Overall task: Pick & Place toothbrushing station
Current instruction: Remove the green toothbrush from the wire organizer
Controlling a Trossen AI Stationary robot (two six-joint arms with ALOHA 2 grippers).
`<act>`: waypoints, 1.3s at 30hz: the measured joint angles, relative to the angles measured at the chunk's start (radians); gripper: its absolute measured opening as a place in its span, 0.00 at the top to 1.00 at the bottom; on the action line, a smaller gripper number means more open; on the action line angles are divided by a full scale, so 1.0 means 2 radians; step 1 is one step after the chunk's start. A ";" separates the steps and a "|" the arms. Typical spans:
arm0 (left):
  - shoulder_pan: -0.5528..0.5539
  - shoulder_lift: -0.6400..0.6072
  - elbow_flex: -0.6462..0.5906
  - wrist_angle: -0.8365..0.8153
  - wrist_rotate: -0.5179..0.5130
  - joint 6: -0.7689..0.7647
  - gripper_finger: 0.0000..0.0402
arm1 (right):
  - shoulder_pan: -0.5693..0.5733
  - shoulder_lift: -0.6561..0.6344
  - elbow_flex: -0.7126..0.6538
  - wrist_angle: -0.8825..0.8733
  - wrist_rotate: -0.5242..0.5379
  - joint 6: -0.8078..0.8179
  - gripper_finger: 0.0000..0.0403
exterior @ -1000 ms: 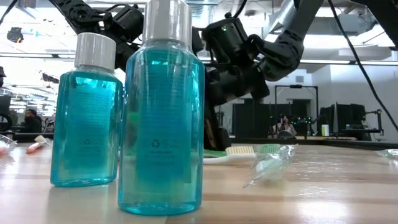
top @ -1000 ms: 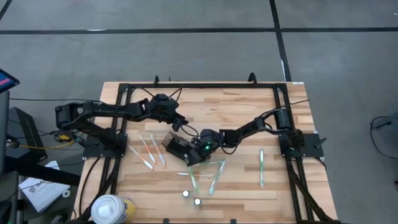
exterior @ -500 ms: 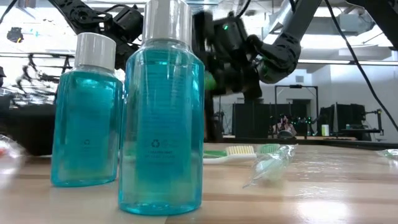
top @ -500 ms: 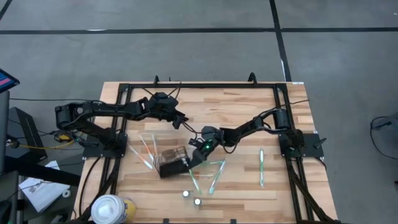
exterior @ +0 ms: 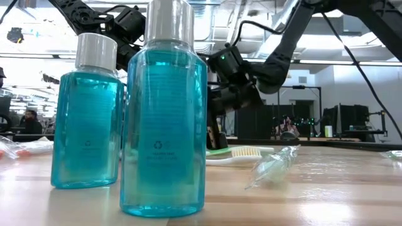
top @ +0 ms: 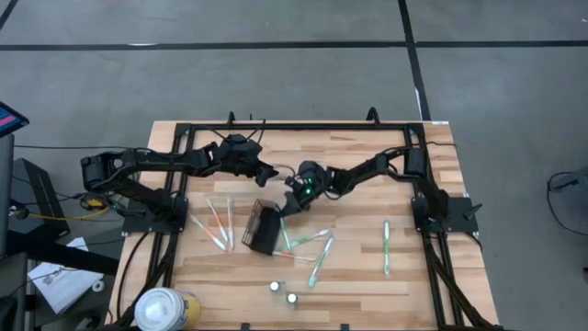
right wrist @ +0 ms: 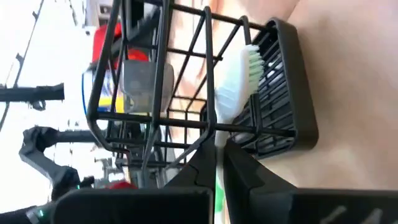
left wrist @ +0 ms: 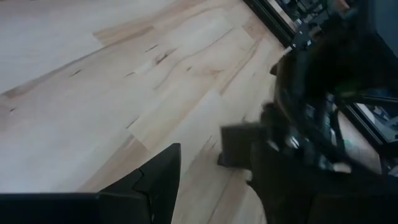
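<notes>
Two blue bottles (exterior: 162,113) are seen close to the low camera, near the front edge of the wooden table (top: 358,156). The black wire holder (top: 263,227) is seen tipped over the middle of the table, with the head of a green toothbrush (right wrist: 236,84) resting against its mesh base. More toothbrushes are scattered on the boards: a few to the left of the holder (top: 219,223), several just right of it (top: 317,250), and one well apart toward the right side (top: 387,246). The right gripper (top: 292,204) is held at the upper right corner of the holder, its fingers (right wrist: 205,165) pressed together with only a thin slit between them, and whether the wire or the brush is pinched there cannot be told. The left gripper (top: 269,175) is held over bare wood behind the holder, fingers about half open with nothing between them. A large white-and-yellow container (top: 165,309) is placed at the front left corner
</notes>
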 joint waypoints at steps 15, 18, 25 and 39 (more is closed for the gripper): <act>0.027 0.000 0.000 0.004 -0.023 0.053 0.52 | -0.052 -0.026 -0.001 -0.017 -0.007 -0.006 1.00; 0.041 0.000 0.000 0.009 -0.011 0.053 0.52 | -0.053 -0.044 -0.001 -0.017 -0.011 -0.007 1.00; 0.042 0.000 0.000 0.023 0.009 0.036 0.52 | -0.083 -0.055 -0.001 -0.093 -0.003 -0.038 1.00; 0.024 0.000 0.000 0.029 0.009 0.009 0.52 | -0.070 -0.041 0.000 -0.167 -0.098 -0.091 1.00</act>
